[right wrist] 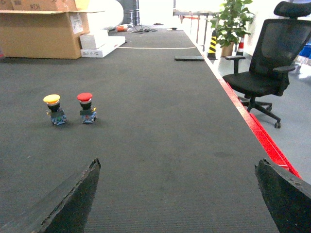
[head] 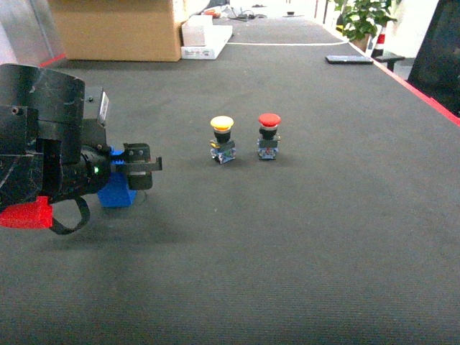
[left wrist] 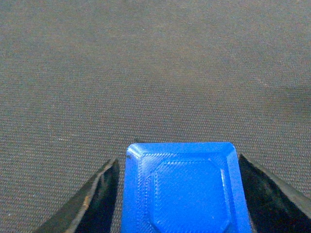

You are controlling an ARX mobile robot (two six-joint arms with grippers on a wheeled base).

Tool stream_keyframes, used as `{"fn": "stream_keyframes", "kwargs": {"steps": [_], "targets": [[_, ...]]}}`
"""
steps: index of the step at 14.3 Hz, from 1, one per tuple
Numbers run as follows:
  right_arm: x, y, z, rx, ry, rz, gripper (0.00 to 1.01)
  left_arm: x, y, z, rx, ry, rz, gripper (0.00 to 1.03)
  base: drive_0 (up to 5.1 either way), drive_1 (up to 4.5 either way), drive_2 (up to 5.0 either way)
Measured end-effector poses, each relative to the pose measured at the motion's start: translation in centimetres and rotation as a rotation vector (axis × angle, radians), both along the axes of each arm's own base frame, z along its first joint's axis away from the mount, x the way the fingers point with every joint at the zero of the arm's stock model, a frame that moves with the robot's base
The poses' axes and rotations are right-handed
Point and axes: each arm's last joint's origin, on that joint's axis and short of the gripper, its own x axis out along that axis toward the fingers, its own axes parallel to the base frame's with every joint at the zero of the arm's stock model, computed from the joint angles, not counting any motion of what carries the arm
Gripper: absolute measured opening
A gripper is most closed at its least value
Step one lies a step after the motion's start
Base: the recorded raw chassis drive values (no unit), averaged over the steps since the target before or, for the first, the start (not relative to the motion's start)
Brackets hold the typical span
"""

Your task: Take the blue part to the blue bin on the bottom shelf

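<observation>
The blue part (head: 115, 192) is a square printed block with a raised octagon on top, resting on the dark mat at the left. My left gripper (head: 144, 167) is lowered over it. In the left wrist view the blue part (left wrist: 182, 194) fills the space between the two black fingers (left wrist: 99, 194). The right finger lies against its side and a thin strip of mat shows at the left one, so the left gripper (left wrist: 178, 158) is open around it. My right gripper (right wrist: 177, 165) hangs open over bare mat. The blue bin and the bottom shelf are out of view.
A yellow push button (head: 222, 138) and a red push button (head: 269, 134) stand mid-mat, right of the blue part. A cardboard box (head: 118, 29) and white boxes (head: 205, 39) sit at the far end. A red edge strip (right wrist: 262, 141) borders the mat, with an office chair (right wrist: 272, 58) beyond.
</observation>
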Motion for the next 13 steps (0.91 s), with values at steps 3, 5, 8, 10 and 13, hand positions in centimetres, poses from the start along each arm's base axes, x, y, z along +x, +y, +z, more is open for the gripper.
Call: {"fn": "stream_keyframes", "kwargs": {"steps": [3, 5, 8, 10, 13], "targets": [[0.0, 0.0, 0.0, 0.0, 0.0, 0.0, 0.98, 0.0, 0.0, 0.0, 0.0, 0.0, -0.001, 0.46, 0.0, 0.0, 0.0], [0.0, 0.0, 0.0, 0.0, 0.0, 0.0, 0.98, 0.0, 0.0, 0.0, 0.01, -0.001, -0.014, 0.44, 0.0, 0.0, 0.0], [0.0, 0.0, 0.0, 0.0, 0.0, 0.0, 0.98, -3.1, 0.2, 1.4, 0.036, -0.065, -0.042, 0.44, 0.0, 0.0, 0.0], [0.0, 0.0, 0.0, 0.0, 0.0, 0.0, 0.98, -7.0, 0.4, 4.2, 0.095, -0.205, -0.055, 0.44, 0.0, 0.0, 0.0], [0.0, 0.0, 0.0, 0.0, 0.0, 0.0, 0.98, -14.2, 1.1, 9.5, 0.123, -0.263, -0.056, 0.44, 0.0, 0.0, 0.0]]}}
